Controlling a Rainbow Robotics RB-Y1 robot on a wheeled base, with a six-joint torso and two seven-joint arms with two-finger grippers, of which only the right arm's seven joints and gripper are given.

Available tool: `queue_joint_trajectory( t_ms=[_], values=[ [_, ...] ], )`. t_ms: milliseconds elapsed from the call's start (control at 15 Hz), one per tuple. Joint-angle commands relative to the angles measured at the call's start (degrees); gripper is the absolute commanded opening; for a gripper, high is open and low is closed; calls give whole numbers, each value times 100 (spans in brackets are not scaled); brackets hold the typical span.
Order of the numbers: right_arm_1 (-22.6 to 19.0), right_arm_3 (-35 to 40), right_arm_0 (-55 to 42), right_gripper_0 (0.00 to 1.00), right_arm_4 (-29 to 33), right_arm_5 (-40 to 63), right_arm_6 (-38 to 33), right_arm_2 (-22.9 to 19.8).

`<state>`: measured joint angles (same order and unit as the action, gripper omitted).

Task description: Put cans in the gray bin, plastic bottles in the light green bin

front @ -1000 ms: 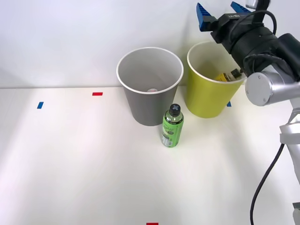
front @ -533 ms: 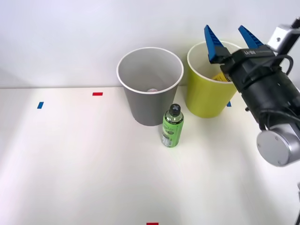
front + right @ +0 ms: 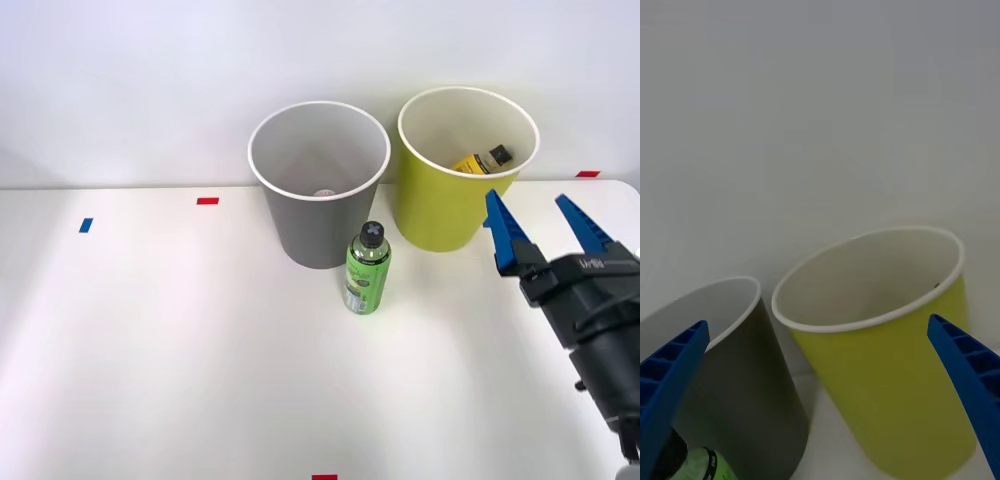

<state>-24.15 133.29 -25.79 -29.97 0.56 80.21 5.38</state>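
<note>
Going from left to right across the white table (image 3: pixel 150 340), the first things are small tape marks — a blue one (image 3: pixel 86 225) and a red one (image 3: pixel 207 200) — both far to the left of the right gripper (image 3: pixel 548 225) and probably placement guides.

Next is the gray bin (image 3: pixel 318 185), upright, ahead and to the left of the pincer. Something small and pale lies at its bottom, too small to identify. Touching or just in front of this bin stands a green-labelled bottle (image 3: pixel 367 270) with a black cap, upright on the table, to the gripper's left and a little nearer the robot than the bins. It appears to be the item left to sort; being plastic, it would belong in the lime bin, not the gray one beside it.

The light green bin (image 3: pixel 455 180) stands just beside the gray one, directly ahead of the pincer and near it. Inside, the yellow-labelled plastic bottle (image 3: pixel 480 160) leans toward the right side wall, cap up — already where the task wants it.

The gripper hangs well above the table in front of this bin, its two blue ribbed fingers (image 3: pixel 505 232) spread wide apart and holding nothing. In the wrist view the fingers (image 3: pixel 670 375) frame both bins, so it faces them squarely — a reasonable stance for swinging left toward the standing bottle.
</note>
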Motion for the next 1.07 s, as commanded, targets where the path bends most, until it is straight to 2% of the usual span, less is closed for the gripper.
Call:
queue_joint_trajectory(
  t_ms=[67,333,733,867,1000,1067],
  values=[
    [192,13,-594,100,61,-82,56,113],
    [367,13,-1279,100,193,-73,258,165],
    [622,-127,-1657,100,510,-56,548,192],
    [860,-848,-1605,100,1327,-741,504,253],
    [1167,-1639,-1570,100,1881,-1682,417,376],
    [1246,-1753,-1613,100,2109,-1831,399,385]
  ],
)
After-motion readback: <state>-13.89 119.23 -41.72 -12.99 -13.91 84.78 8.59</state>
